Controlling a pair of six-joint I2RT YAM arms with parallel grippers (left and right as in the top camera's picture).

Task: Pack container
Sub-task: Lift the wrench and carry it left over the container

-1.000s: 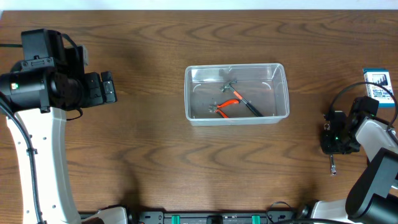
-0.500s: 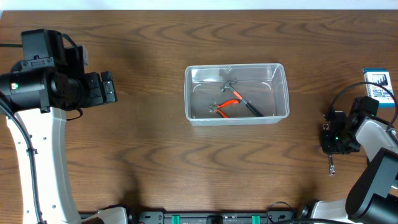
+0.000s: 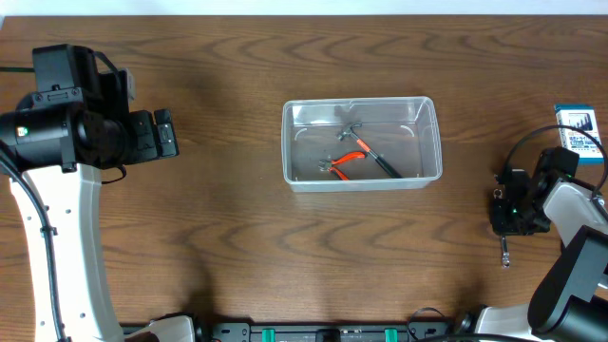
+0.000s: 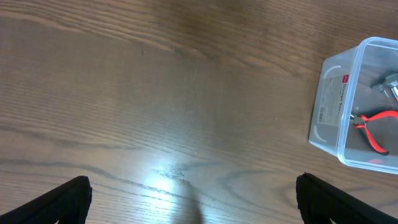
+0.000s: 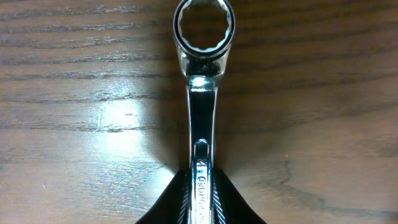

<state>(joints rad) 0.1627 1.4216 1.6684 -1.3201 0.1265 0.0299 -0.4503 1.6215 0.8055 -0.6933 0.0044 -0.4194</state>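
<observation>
Clenching a ring-end wrench (image 5: pixel 200 118) by its shaft, the right hand (image 3: pixel 509 236) is sitting nearer the container (image 3: pixel 362 180), which is lying up-left of it; the left hand (image 3: pixel 167 134) is hanging released.

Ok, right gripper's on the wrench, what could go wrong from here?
1. The right gripper pinches the wrench near the middle of its shank, with the ring end sticking far out, so it may swing or slip when lifted.
2. The container already holds orange-handled pliers and another metal tool; the wrench could land across them or catch the rim.
</observation>
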